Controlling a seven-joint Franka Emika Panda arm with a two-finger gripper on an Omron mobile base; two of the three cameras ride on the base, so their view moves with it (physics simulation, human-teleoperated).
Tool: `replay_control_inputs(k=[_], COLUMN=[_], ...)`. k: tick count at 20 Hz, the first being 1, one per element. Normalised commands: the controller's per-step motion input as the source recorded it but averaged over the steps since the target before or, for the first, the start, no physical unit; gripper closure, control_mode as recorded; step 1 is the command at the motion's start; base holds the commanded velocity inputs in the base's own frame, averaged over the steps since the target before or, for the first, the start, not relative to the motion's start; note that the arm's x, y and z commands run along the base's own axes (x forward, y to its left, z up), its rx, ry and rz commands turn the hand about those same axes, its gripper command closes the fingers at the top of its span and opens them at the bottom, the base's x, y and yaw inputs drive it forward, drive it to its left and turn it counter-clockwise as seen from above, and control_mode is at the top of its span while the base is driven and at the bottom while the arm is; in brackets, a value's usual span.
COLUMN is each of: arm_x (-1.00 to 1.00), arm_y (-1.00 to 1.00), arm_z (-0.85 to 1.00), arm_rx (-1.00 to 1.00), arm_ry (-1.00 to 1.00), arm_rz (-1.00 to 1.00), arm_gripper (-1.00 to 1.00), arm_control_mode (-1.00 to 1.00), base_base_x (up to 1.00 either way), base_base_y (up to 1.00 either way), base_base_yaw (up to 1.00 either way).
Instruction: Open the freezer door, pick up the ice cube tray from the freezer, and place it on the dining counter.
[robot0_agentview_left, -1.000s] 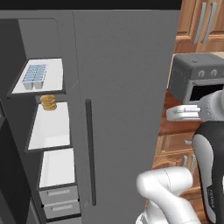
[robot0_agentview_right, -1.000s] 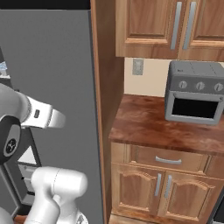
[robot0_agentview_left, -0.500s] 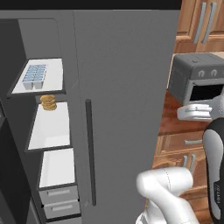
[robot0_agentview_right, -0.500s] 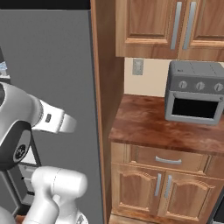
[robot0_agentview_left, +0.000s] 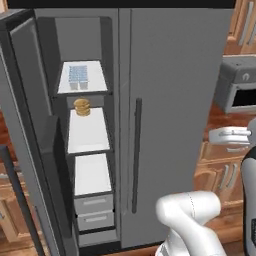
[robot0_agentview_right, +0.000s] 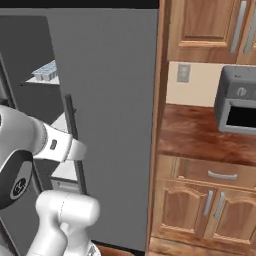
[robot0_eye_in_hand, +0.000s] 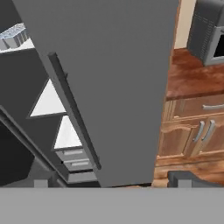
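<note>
Freezer door open, tray not yet picked.
Ice cube tray (robot0_agentview_left: 78, 76) sits on the top shelf (robot0_agentview_left: 95, 85) of the freezer (robot0_agentview_left: 85, 150), above round golden food (robot0_agentview_left: 82, 106); freezer door (robot0_agentview_left: 30, 150) swung wide. Pincer (robot0_eye_in_hand: 112, 178) apart, empty, well away from the tray. Left: grasp it, carry to the dining tabletop.

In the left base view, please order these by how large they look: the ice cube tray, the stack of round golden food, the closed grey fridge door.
1. Closed grey fridge door, by far the largest.
2. Ice cube tray.
3. Stack of round golden food, only slightly smaller than the tray.
</note>
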Motion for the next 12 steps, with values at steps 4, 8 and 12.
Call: replay_control_inputs(k=[4,8,12], arm_x=[0.00,0.00,0.00], arm_y=[0.00,0.00,0.00], arm_z=[0.00,0.00,0.00], arm_rx=[0.00,0.00,0.00], arm_ry=[0.00,0.00,0.00], arm_rz=[0.00,0.00,0.00], arm_gripper=[-1.00,-1.00,-1.00], arm_control_mode=[1.00,1.00,1.00], base_base_x=[0.01,0.65,0.68], base_base_y=[1.00,0.74,0.46], base_base_yaw=[0.08,0.06,0.06])
